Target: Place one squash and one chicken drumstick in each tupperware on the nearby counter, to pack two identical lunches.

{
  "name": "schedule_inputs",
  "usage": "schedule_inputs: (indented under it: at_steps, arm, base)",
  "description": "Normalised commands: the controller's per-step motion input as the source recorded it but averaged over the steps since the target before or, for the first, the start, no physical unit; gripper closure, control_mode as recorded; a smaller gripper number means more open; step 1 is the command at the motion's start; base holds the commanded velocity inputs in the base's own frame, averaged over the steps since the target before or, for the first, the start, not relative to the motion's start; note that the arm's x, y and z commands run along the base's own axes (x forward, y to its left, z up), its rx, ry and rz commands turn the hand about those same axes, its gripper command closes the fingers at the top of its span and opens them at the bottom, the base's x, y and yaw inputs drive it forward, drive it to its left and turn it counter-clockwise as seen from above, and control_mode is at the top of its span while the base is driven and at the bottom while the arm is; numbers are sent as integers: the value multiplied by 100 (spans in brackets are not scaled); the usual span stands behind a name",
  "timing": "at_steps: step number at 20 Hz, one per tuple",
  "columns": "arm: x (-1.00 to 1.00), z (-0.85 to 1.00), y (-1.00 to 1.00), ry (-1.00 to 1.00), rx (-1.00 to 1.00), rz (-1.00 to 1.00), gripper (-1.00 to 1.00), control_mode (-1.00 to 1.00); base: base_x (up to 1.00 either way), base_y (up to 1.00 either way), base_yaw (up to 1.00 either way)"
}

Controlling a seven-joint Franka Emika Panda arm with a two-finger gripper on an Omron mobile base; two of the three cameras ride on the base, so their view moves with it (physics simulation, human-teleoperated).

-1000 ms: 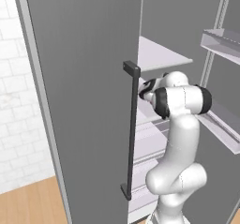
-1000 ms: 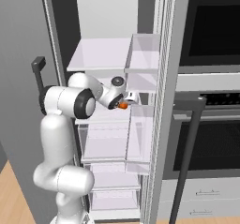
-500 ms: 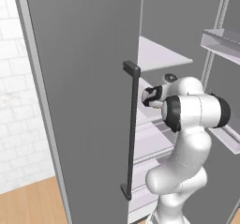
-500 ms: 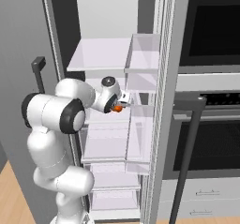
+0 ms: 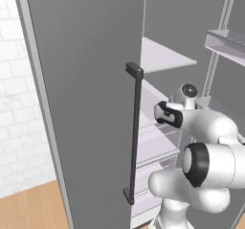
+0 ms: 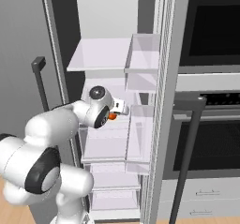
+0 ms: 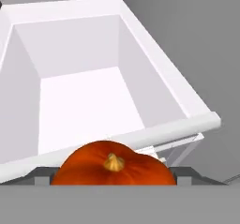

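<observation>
Nearest me, the gripper (image 7: 112,183) holds the orange-red squash (image 7: 112,167), jaws wide around it. Beyond lies the white fridge drawer (image 7: 84,101). Risk (my judgement): clipping the drawer rim during withdrawal could dislodge the round squash

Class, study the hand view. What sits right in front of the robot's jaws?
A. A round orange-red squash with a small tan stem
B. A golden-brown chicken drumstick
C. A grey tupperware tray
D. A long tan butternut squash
A. The hand view shows the round orange-red squash with a tan stem low in the frame, before a white fridge bin; the right base view shows orange at the gripper.
</observation>
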Motion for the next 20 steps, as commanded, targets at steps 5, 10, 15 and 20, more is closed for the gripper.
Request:
schedule_inputs:
  at_steps: [5, 10, 15, 20]
  arm:
    - [-100, 100, 11, 5, 0, 1, 100, -100]
    - [-100, 74, 0, 0, 0, 0, 100, -100]
    - [-100, 45, 0, 0, 0, 0, 100, -100]
    - [-100, 36, 12, -10, -5, 2, 100, -100]
  base:
    - [0, 0, 0]
    - [0, 0, 0]
    - [0, 0, 0]
    - [0, 0, 0]
